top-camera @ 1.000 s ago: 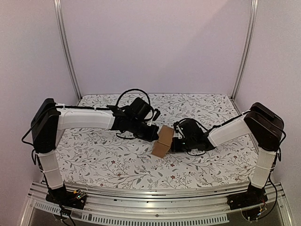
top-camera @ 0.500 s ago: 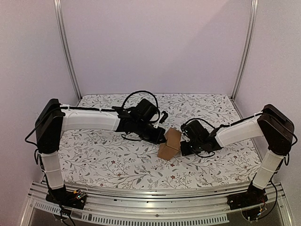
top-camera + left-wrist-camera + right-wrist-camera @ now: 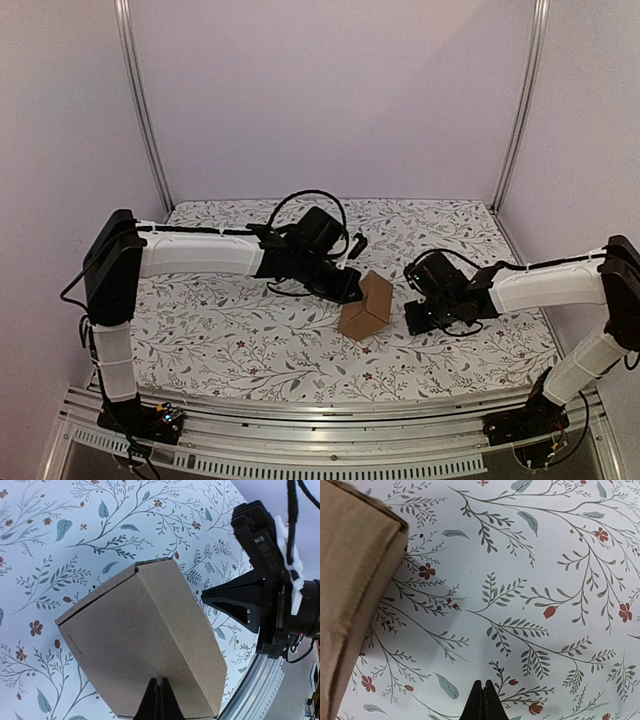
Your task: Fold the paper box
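The paper box (image 3: pixel 365 307) is a small brown folded carton resting tilted on the floral tablecloth, mid-table. In the left wrist view the paper box (image 3: pixel 145 645) fills the centre, and my left gripper (image 3: pixel 161 684) is shut with its tips pressed against the box's broad face, holding nothing. From above, the left gripper (image 3: pixel 352 291) meets the box's left upper side. My right gripper (image 3: pixel 412 316) is shut and stands a short gap to the right of the box. Its wrist view shows the right gripper (image 3: pixel 482 685) over bare cloth, with the paper box (image 3: pixel 355 580) at the left edge.
The floral tablecloth (image 3: pixel 220 330) covers the table. Metal frame posts (image 3: pixel 143 110) stand at the back corners before lilac walls. An aluminium rail (image 3: pixel 320 420) runs along the near edge. A black cable (image 3: pixel 300 200) loops above the left wrist.
The left arm has moved right, pushing the box a little rightward. The right gripper has drawn back to the right and no longer touches the box.
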Tool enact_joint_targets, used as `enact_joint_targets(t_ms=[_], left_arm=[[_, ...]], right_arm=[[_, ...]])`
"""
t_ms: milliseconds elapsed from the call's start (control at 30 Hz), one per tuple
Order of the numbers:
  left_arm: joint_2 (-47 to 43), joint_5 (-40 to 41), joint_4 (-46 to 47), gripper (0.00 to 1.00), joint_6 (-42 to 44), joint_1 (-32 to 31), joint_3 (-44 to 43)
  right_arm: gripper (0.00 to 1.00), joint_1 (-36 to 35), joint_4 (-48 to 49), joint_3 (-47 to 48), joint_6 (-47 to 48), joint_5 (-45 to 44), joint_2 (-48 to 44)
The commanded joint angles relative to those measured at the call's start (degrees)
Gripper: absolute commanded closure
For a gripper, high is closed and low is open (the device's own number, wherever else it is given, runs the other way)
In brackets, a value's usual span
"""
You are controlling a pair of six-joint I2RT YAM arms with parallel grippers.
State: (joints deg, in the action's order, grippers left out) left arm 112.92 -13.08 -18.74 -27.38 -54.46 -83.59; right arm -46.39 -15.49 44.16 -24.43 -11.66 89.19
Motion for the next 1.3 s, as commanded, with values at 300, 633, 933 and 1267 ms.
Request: enact_joint_targets(t_ms=[300, 633, 933, 1267], left_arm=[[7.07, -1.98, -0.24, 1.0, 0.54, -2.49, -5.62], [0.94, 4.35, -2.0, 1.0, 2.61, -2.47, -2.06], [-8.37, 11.76, -3.27, 1.0, 2.21, -1.52, 6.28], [-16.5, 17.14, -2.51, 1.0, 1.88, 0.49, 15.42]], right_arm=[[0.98, -0.07, -9.64, -0.18, -1.19, -4.5, -17.55], [0.99, -0.09, -11.23, -0.99, -2.02, -8.19, -18.18], [1.0, -0.1, -8.19, -0.87, -6.47, -5.09, -7.79], [1.0, -2.07, -3.43, 4.29, -7.07, 0.56, 2.19]])
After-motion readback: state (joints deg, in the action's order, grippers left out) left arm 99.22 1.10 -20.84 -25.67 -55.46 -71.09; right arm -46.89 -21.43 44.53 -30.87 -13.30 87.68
